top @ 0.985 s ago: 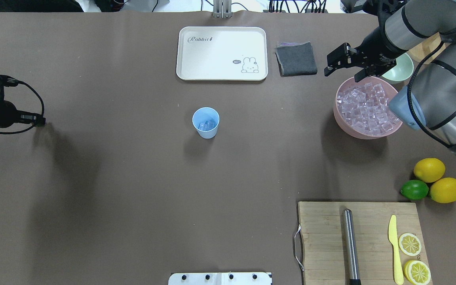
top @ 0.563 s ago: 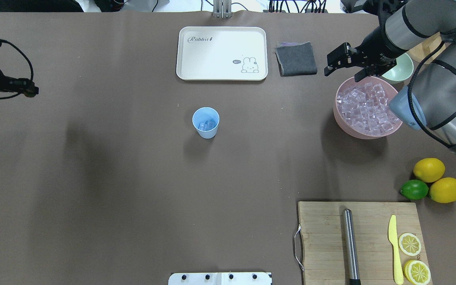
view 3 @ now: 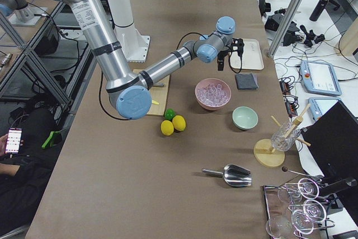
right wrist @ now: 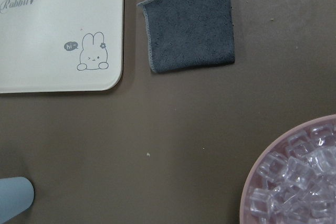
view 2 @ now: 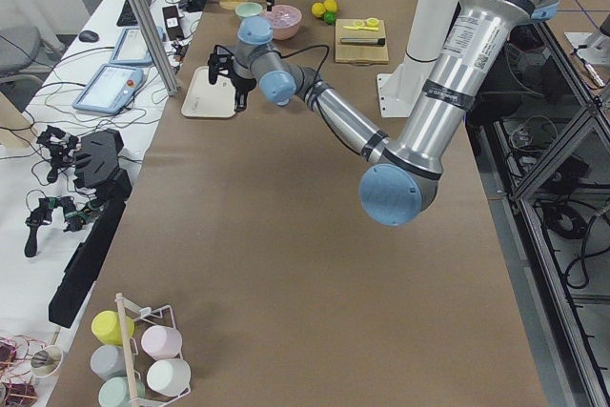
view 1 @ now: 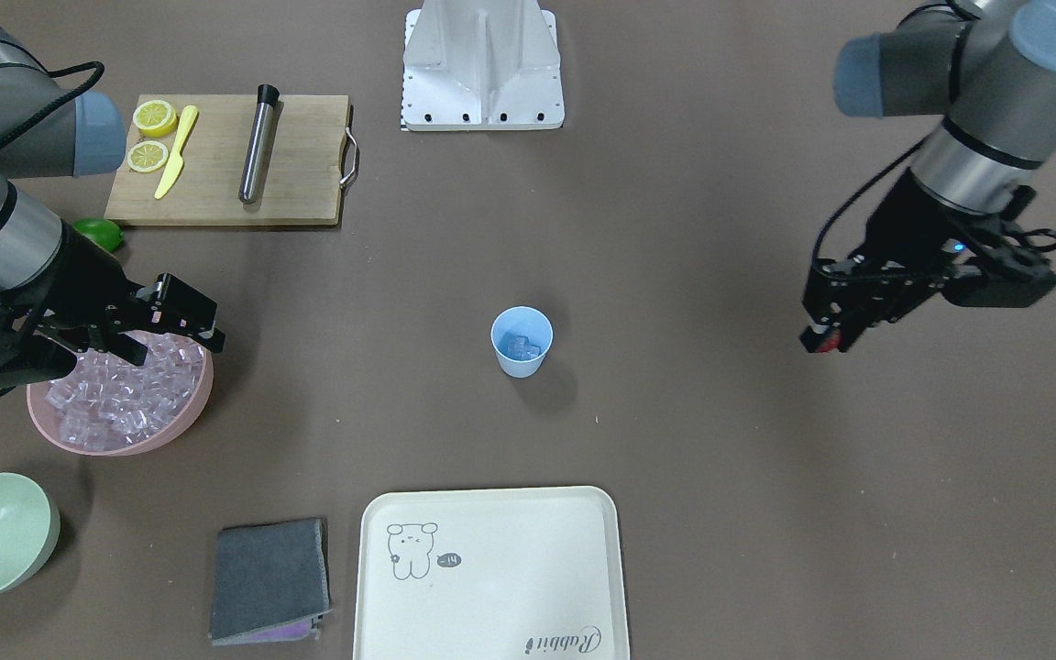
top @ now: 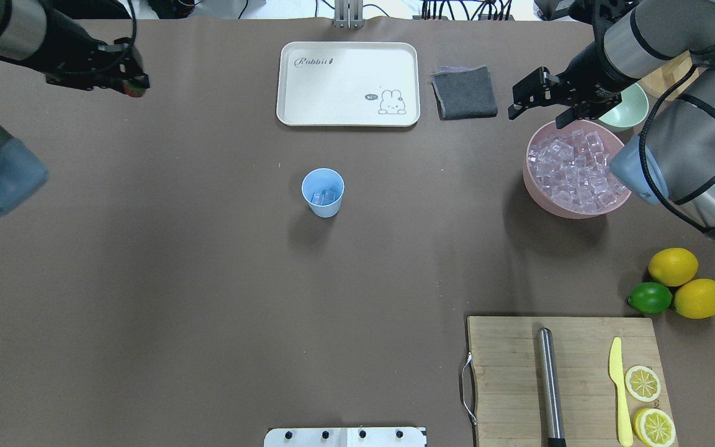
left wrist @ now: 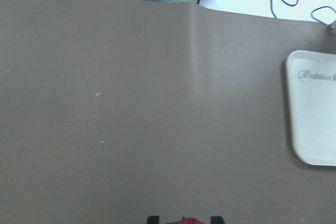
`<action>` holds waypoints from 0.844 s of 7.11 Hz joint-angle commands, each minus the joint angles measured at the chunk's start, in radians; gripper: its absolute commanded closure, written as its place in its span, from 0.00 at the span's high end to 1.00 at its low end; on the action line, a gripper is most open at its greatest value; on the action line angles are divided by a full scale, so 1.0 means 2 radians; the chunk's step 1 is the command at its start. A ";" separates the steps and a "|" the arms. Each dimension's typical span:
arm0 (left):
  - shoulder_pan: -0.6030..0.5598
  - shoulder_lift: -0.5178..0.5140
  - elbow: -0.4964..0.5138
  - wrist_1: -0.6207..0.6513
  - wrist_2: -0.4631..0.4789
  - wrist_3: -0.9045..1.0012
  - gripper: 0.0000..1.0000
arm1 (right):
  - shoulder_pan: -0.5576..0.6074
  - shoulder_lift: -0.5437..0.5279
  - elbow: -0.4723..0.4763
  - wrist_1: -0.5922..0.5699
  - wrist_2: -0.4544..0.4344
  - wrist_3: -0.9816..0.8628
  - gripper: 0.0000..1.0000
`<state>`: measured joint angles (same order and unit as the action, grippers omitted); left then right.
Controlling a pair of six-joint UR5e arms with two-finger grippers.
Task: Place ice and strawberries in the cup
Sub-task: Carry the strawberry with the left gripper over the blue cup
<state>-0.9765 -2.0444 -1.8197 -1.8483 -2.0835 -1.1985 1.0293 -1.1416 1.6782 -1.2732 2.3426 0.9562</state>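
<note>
The light-blue cup (top: 323, 189) stands upright mid-table with a few ice cubes in it, also seen from the front (view 1: 521, 341). More ice (top: 575, 171) fills the pink bowl (top: 534, 186). My left gripper (top: 133, 88) hovers over the table's far left, shut on a small red strawberry (top: 136, 91), which shows red at the fingertips in the front view (view 1: 824, 343) and at the bottom of the left wrist view (left wrist: 184, 221). My right gripper (top: 535, 118) hangs open over the bowl's far rim with nothing between its fingers.
A cream tray (top: 348, 84) and a grey cloth (top: 464, 92) lie at the far side. A pale green bowl (top: 627, 108) sits behind the pink one. Two lemons (top: 673, 266) and a lime (top: 649, 297) lie near the cutting board (top: 506, 372), which holds a metal muddler, a yellow knife and lemon slices.
My left arm has swung from the table's left edge toward the far left corner, and the strawberry in its gripper has come into view. The right arm has not moved.
</note>
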 commanded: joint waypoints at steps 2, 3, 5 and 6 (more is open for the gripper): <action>0.146 -0.089 0.022 -0.002 0.136 -0.125 0.00 | 0.000 -0.001 0.000 0.000 -0.001 0.000 0.99; 0.162 -0.094 0.050 -0.046 0.169 -0.134 0.00 | 0.001 -0.002 0.000 0.000 -0.001 0.000 0.99; 0.169 -0.119 0.155 -0.158 0.196 -0.142 0.00 | 0.001 -0.005 0.001 0.001 -0.001 0.001 0.99; 0.174 -0.126 0.170 -0.164 0.200 -0.142 0.00 | 0.001 -0.005 0.000 0.001 -0.001 0.001 0.99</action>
<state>-0.6393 -2.2736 -1.5450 -2.1273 -1.6988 -1.4794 1.0307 -1.1513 1.6792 -1.2719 2.3409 0.9583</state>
